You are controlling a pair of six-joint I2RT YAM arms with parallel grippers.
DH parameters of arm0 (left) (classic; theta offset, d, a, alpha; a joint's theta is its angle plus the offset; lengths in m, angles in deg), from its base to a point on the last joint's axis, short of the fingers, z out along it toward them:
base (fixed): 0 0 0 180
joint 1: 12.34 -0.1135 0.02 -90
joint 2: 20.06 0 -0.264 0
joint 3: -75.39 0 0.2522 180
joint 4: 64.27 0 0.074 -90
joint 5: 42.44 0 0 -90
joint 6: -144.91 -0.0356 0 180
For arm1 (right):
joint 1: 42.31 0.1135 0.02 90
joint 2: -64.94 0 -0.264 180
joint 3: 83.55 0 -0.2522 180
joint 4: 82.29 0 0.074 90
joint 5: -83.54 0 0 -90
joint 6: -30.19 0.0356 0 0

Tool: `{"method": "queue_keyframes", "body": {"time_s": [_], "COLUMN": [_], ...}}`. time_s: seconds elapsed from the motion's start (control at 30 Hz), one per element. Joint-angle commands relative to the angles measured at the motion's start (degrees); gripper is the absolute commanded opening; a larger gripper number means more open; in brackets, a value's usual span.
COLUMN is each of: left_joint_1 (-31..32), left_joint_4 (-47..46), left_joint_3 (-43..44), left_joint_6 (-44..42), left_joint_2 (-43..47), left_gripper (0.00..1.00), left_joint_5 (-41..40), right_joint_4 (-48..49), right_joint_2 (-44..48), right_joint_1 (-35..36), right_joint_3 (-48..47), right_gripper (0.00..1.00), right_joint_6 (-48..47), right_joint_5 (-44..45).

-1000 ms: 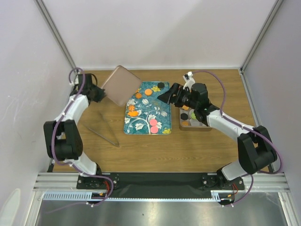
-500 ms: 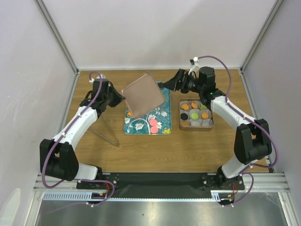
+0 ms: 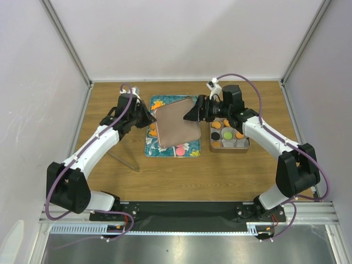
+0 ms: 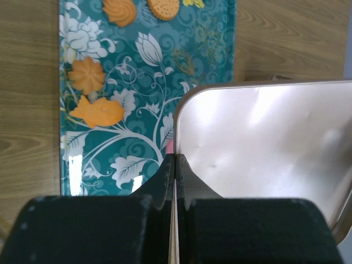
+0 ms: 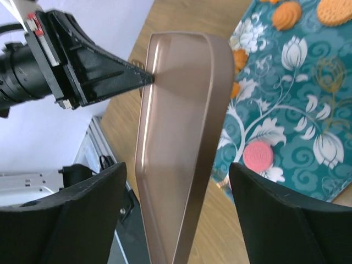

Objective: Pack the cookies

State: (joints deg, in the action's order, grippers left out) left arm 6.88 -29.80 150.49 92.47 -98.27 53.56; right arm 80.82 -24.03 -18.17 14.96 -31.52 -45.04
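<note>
My left gripper (image 3: 152, 122) is shut on the left edge of a rose-gold tin lid (image 3: 177, 123) and holds it tilted above the teal floral tray (image 3: 159, 144). In the left wrist view the jaws (image 4: 175, 165) pinch the lid's rim (image 4: 264, 137). My right gripper (image 3: 191, 114) is open, one finger on each side of the lid's right edge (image 5: 181, 137), not touching it. A pink cookie (image 3: 180, 150) lies on the tray below the lid and shows in the right wrist view (image 5: 258, 155). Orange, green and black cookies (image 3: 227, 135) sit in the open tin (image 3: 229, 147) to the right.
Metal tongs (image 3: 124, 157) lie on the wood table left of the tray. A round orange cookie (image 5: 334, 10) lies at the tray's far end. White walls close off the back and both sides.
My left arm has carried the lid right over the tray. My right gripper has barely moved and now straddles the lid's right edge.
</note>
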Motion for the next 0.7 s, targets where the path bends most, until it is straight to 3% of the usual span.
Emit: {"method": "queue_keyframes", "body": {"time_s": [0.0,0.2,0.37,0.43,0.47,0.6,0.67], "left_joint_1": [1.2,3.5,4.7,4.9,5.2,5.5,5.6], "left_joint_4": [-3.2,-5.4,-7.3,-8.2,-8.6,-8.8,-8.5], "left_joint_3": [2.1,2.0,0.8,0.3,0.3,0.0,0.2], "left_joint_6": [-2.8,-3.7,-3.5,-3.2,-3.3,-4.6,-5.5], "left_joint_2": [-0.6,-0.5,0.7,0.9,1.2,2.9,3.9], "left_gripper": [0.0,0.0,0.0,0.01,0.01,0.16,0.31], "left_joint_5": [2.6,3.7,4.7,5.2,5.5,4.2,3.1], "right_joint_4": [-4.2,-6.4,-7.8,-8.3,-8.4,-9.7,-9.9], "right_joint_2": [2.3,3.5,4.2,4.3,4.4,4.9,4.9], "right_joint_1": [1.2,1.2,1.1,1.2,1.1,0.6,0.3], "right_joint_3": [-0.3,0.2,-0.1,-0.4,-0.4,-1.0,-1.4], "right_gripper": [0.81,0.63,0.53,0.43,0.33,0.14,0.05], "right_joint_6": [-2.8,-3.1,-2.3,-2.1,-2.0,-1.2,-0.3], "right_joint_5": [-0.2,0.5,1.2,1.4,1.7,2.6,2.8]}}
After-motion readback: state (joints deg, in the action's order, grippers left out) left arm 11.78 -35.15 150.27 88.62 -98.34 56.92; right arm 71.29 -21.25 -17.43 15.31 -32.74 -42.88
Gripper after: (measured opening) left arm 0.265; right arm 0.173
